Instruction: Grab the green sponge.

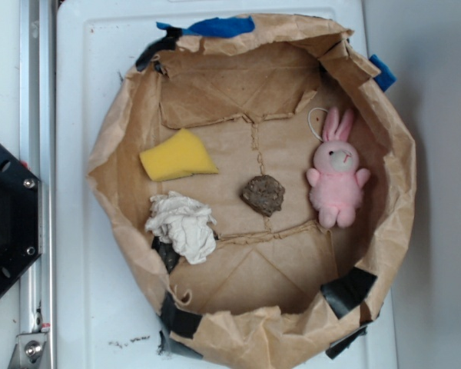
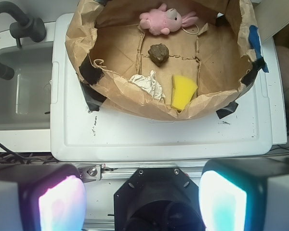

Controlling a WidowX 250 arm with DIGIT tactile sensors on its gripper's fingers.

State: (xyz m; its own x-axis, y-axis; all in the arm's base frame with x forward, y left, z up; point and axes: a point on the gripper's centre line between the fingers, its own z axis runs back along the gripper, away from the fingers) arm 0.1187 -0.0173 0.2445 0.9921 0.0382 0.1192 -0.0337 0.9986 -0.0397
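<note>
The gripper (image 2: 142, 199) is seen only in the wrist view, where its two fingers (image 2: 62, 202) fill the lower corners of the frame, glowing pink on one side and teal on the other. The jaws are spread wide and nothing is held between them. They are held well back from the bag (image 1: 115, 146), above the arm's black base (image 2: 156, 192), and the camera looks down over the counter (image 2: 135, 139) toward the bag.

The sponge (image 1: 177, 156) is a yellow foam wedge with slanted edges and a flat top. It lies on the bag's floor close to the wall, just beside the cloth (image 1: 183, 223) but apart from it. In the wrist view the sponge (image 2: 183, 91) is partly hidden behind the bag's near rim, so only its upper part is shown.

The exterior view gives the bag from above: a brown paper bag rolled down into a shallow bowl, patched with black and blue tape. In it the rock (image 1: 263, 194) is seen near the middle and the bunny (image 1: 337, 177) lies on its back at the far side from the sponge, well apart from it. The gripper is not shown there; only the black base (image 1: 8, 223) is seen at the edge. A sink (image 2: 19, 91) with a dark faucet is shown by the wrist view alone.
</note>
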